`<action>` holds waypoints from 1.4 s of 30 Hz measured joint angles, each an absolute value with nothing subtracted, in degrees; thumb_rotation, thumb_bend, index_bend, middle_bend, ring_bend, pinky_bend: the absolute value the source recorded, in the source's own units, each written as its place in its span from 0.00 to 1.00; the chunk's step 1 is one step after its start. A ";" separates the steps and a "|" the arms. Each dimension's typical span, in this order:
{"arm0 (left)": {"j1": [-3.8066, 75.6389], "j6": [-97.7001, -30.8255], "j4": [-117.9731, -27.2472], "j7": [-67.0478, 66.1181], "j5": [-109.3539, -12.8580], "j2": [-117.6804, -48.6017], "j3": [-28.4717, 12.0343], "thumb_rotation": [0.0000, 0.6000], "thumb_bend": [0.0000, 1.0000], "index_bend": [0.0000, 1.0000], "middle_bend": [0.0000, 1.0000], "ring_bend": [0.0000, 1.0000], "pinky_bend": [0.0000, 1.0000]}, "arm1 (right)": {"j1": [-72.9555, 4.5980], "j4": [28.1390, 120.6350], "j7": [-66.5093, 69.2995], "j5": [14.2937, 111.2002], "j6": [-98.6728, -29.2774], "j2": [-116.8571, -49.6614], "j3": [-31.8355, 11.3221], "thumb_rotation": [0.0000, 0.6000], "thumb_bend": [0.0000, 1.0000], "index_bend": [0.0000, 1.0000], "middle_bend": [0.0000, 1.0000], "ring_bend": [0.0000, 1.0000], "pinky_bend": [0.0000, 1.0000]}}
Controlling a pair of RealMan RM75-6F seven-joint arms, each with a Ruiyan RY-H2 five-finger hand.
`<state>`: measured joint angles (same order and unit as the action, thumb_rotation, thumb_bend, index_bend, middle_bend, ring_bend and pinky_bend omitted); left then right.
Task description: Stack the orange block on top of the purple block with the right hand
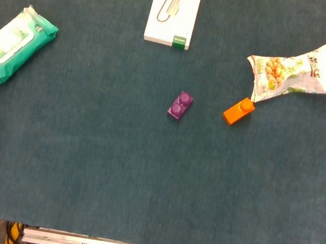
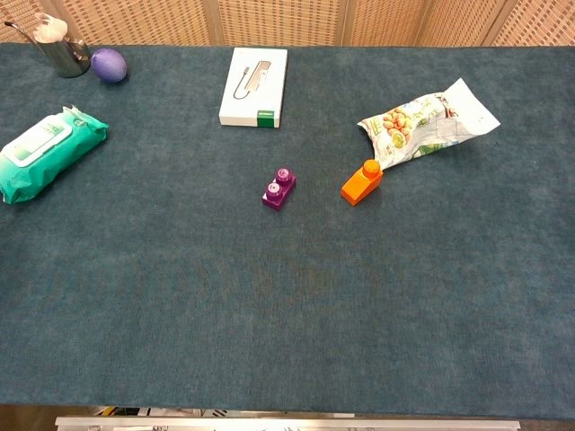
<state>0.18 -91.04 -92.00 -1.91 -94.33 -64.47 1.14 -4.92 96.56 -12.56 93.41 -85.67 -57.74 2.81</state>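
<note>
orange block [image 1: 239, 111] lies just right of purple block [image 1: 179, 106] — right hand out of view, state unknown.

We see a dark teal table cloth [image 2: 287, 305] with a plain, felt-like surface. The orange block [image 2: 361, 182] is bright orange and the purple block [image 2: 279, 189] is deep purple with paler studs. The wipes pack [image 2: 45, 152] is mint green and white. The box [image 2: 254, 74] is white with a small green mark. The snack bag [image 2: 425, 124] is white with printed beige nuts. The ball [image 2: 109, 65] is lilac, beside a shiny metal cup [image 2: 61, 52].
</note>
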 measured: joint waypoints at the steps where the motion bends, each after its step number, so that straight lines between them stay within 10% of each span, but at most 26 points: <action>1: 0.19 -91.22 -91.91 -1.94 -94.42 -64.63 1.08 1.00 0.23 0.24 0.27 0.26 0.16 | -4.90 96.56 -12.53 93.54 -85.69 -57.74 2.81 1.00 0.08 0.44 0.32 0.14 0.21; 18: -0.73 -92.35 -91.10 -1.80 -94.47 -65.04 1.79 1.00 0.23 0.24 0.27 0.26 0.16 | -15.04 101.51 -18.06 98.03 -75.94 -58.82 -2.20 1.00 0.08 0.44 0.34 0.16 0.23; 42: -3.35 -95.73 -88.47 2.36 -93.86 -64.75 2.11 1.00 0.23 0.24 0.27 0.26 0.16 | -35.70 93.60 -44.13 74.68 -52.08 -81.83 -10.03 1.00 0.08 0.44 0.32 0.16 0.23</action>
